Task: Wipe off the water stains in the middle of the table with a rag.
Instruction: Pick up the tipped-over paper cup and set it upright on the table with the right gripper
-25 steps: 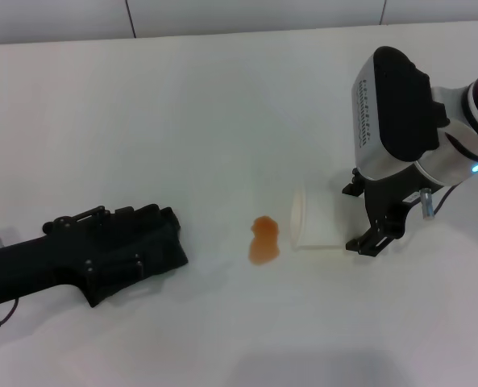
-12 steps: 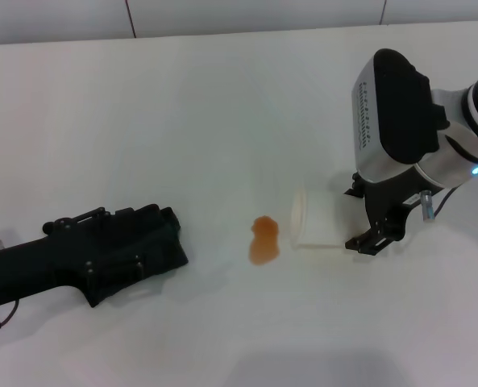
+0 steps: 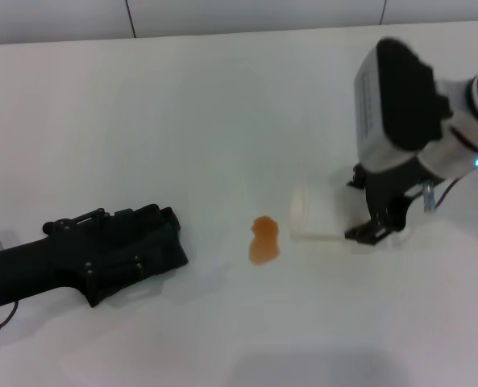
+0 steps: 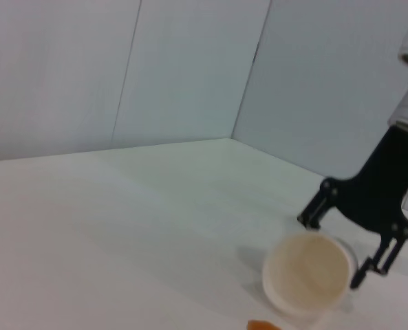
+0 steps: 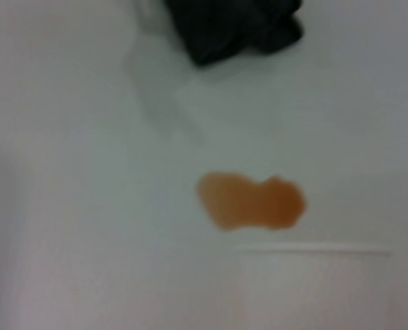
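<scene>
The orange water stains (image 3: 263,239) sit mid-table (image 3: 222,105), a small lobed blotch whose long axis runs toward and away from the robot. The dark rag (image 3: 154,242) lies well to the robot's left of it, bunched around the left gripper (image 3: 134,246), which hovers a little above the table; whether that gripper has actually pinched the cloth I cannot tell. Just right of the blotch lies a white paper cup (image 3: 313,216) on its side, mouth toward the stain, with the right gripper (image 3: 373,211) closed on its base. The rag must travel rightward. No brand or writing is legible anywhere.
</scene>
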{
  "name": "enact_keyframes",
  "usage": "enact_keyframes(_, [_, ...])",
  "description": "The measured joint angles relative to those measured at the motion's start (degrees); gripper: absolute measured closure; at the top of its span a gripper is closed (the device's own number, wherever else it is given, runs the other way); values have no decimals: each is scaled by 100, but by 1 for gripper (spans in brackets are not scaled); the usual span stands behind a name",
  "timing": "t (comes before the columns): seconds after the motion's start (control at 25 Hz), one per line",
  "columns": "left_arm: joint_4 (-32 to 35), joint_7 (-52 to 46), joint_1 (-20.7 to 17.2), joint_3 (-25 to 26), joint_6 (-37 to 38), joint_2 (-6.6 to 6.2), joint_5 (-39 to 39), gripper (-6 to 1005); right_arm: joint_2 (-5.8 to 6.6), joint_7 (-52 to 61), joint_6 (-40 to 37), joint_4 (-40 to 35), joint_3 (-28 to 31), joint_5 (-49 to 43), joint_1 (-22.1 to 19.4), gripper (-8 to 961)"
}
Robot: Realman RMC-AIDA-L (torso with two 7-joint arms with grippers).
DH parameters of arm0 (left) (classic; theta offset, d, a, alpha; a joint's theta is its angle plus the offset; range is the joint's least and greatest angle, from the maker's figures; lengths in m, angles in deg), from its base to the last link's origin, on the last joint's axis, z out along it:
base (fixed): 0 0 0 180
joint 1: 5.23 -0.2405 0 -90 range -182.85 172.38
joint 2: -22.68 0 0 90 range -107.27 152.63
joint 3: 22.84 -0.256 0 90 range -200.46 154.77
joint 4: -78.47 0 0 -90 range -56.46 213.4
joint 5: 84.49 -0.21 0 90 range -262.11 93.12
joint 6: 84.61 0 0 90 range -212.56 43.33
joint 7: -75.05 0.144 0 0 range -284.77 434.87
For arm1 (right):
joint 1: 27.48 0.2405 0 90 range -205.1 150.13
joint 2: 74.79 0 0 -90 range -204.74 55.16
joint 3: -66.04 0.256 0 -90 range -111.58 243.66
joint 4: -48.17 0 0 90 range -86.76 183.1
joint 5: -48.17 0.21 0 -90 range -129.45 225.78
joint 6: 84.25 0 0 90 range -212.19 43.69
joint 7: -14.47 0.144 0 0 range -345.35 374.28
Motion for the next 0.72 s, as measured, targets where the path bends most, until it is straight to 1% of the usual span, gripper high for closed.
enact_keyframes(0.04, [0, 0, 0, 0, 0, 0, 0, 140, 1, 18, -58, -68, 132, 38, 0, 274])
enact_keyframes(0.16, [0, 0, 9, 1, 0, 0, 0, 140, 3, 45, -397, -377, 801, 338, -13, 276])
enact_keyframes(0.2, [0, 0, 13, 0, 0, 0, 0, 140, 3, 45, -397, -377, 801, 338, -13, 277])
enact_keyframes(0.24, [0, 0, 15, 0, 0, 0, 0, 140, 12, 49, -533, -495, 1081, 529, -14, 277])
enact_keyframes(0.28, [0, 0, 15, 0, 0, 0, 0, 140, 22, 36, -664, -626, 1639, 945, -49, 278])
enact_keyframes(0.36, [0, 1, 20, 0, 0, 0, 0, 140, 25, -76, -598, -631, 1977, 1323, -164, 280])
enact_keyframes(0.4, [0, 3, 22, 0, 0, 0, 0, 140, 27, -214, -505, -592, 2129, 1556, -287, 280])
enact_keyframes(0.44, [0, 8, 25, 0, 0, 0, 0, 140, 24, -375, -407, -547, 2183, 1754, -389, 281])
enact_keyframes(0.56, [0, 17, 31, 0, 0, 5, 0, 140, 12, -1228, 53, -276, 2258, 2580, -877, 281])
enact_keyframes(0.64, [0, 14, 34, 0, 0, 7, 0, 140, 9, -2008, 328, 32, 2246, 3336, -1248, 282])
enact_keyframes(0.68, [0, 9, 34, 0, 0, 7, 0, 140, 10, -2396, 394, 224, 2247, 3723, -1383, 282])
enact_keyframes(0.72, [0, 6, 34, 0, 0, 7, 0, 140, 10, -2396, 394, 224, 2247, 3723, -1383, 283])
